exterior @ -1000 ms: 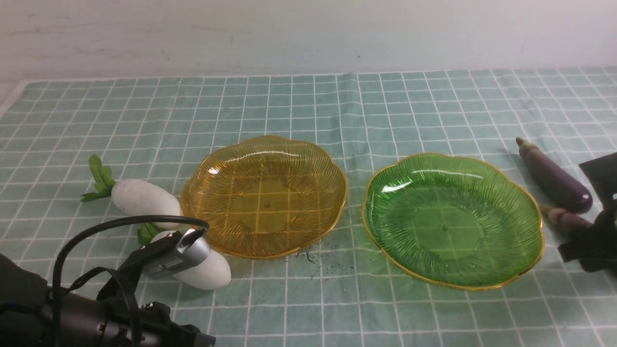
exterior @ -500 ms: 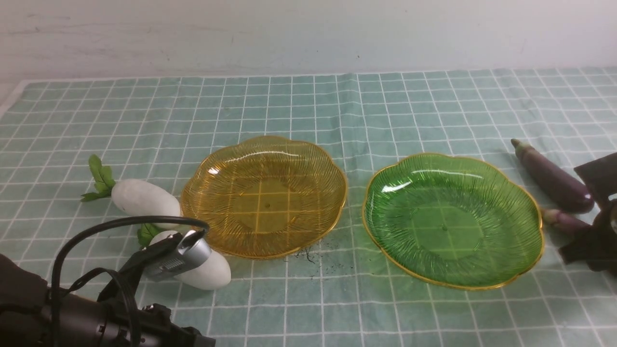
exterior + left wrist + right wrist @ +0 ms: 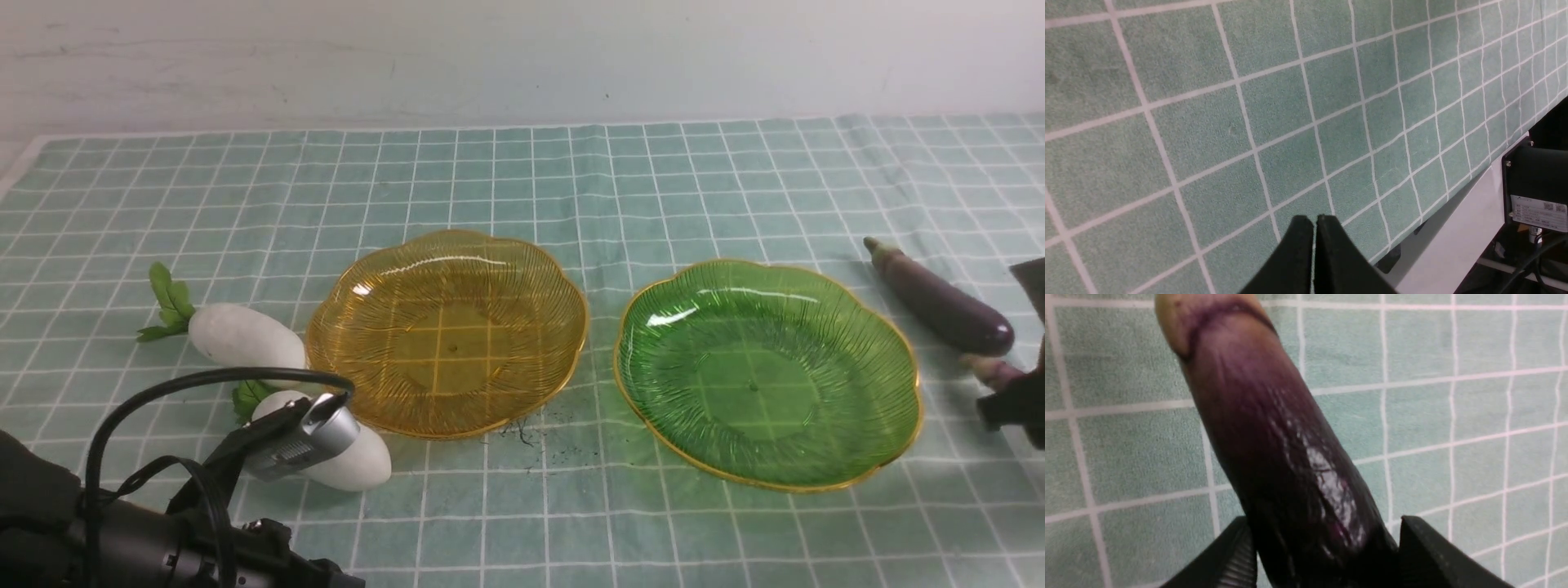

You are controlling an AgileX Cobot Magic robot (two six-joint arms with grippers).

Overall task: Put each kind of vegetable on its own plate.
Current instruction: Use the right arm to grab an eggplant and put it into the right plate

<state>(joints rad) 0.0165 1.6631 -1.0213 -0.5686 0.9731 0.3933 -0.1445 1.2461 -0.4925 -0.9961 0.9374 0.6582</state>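
Note:
Two plates lie side by side, the amber plate (image 3: 359, 327) on the left and the green plate (image 3: 653, 367) on the right, both bare. Left of the amber plate lies one white radish (image 3: 245, 335). A second radish (image 3: 355, 465) sits nearer, partly hidden by my left arm's camera (image 3: 302, 441). One purple eggplant (image 3: 943, 304) rests right of the green plate. The other eggplant (image 3: 1274, 428) is clamped in my right gripper (image 3: 1327, 522), and only its stem end (image 3: 992, 371) shows in the front view. My left gripper (image 3: 1314, 218) is shut and empty over the cloth.
A green checked cloth (image 3: 522, 180) covers the table. A dark smudge (image 3: 526, 426) marks it in front of the amber plate. The left wrist view shows the cloth's front edge (image 3: 1437, 208) and a black labelled box (image 3: 1539, 192) beyond it. My left arm (image 3: 122, 531) fills the near-left corner.
My right gripper has closed onto the nearer eggplant and shifted right, taking it along. The other eggplant has barely moved. The left arm has not moved.

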